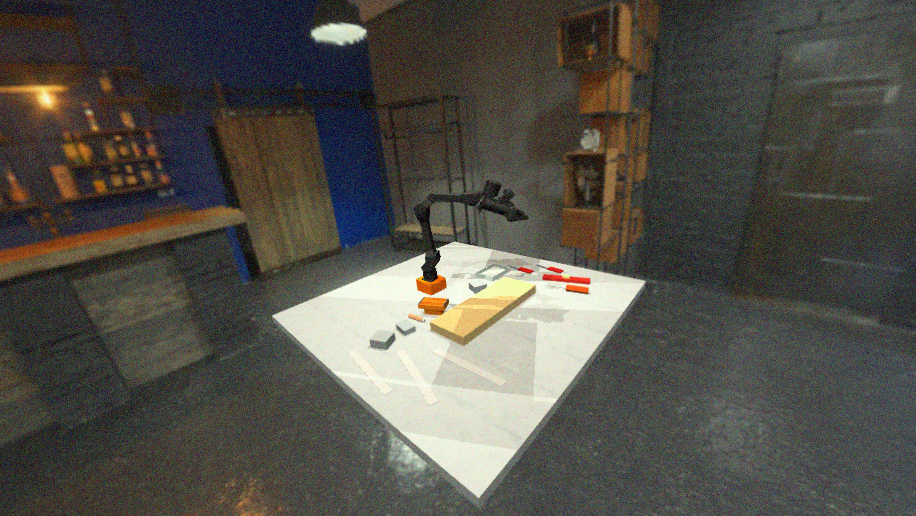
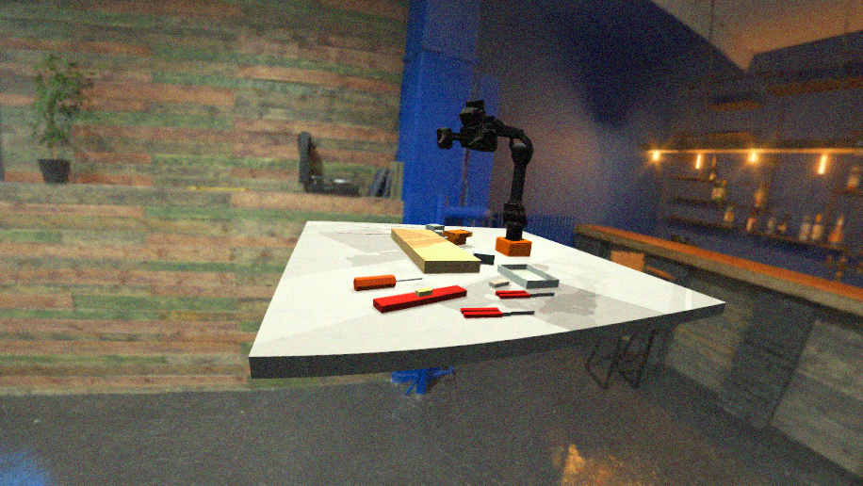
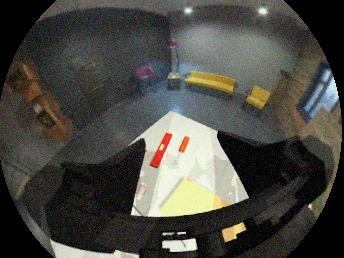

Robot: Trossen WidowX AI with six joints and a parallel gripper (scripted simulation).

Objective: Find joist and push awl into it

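The floor panel (image 1: 485,307) (image 2: 432,251) (image 3: 190,199) is a long pale yellow board lying flat on the table. An orange block (image 1: 433,304) (image 2: 457,235), apparently the stud finder, stands between the panel and the arm's base. The awl (image 1: 577,289) (image 2: 374,282) (image 3: 184,144), with an orange handle and thin shaft, lies beyond the panel's far end in the top view. The shallow grey tray (image 2: 543,283) lies near the base. My gripper (image 1: 523,217) (image 2: 444,138) (image 3: 182,137) is open and empty, high above the table. No hole can be made out in the panel; the joist is hidden.
A red level (image 1: 566,279) (image 2: 416,299) (image 3: 161,151) lies beside the awl. Two red-handled tools (image 2: 512,294) (image 2: 480,313) lie near the tray. Grey blocks (image 1: 382,339) (image 1: 405,327) (image 1: 477,287), a small orange stick (image 1: 416,317) and pale strips (image 1: 417,378) lie around the panel.
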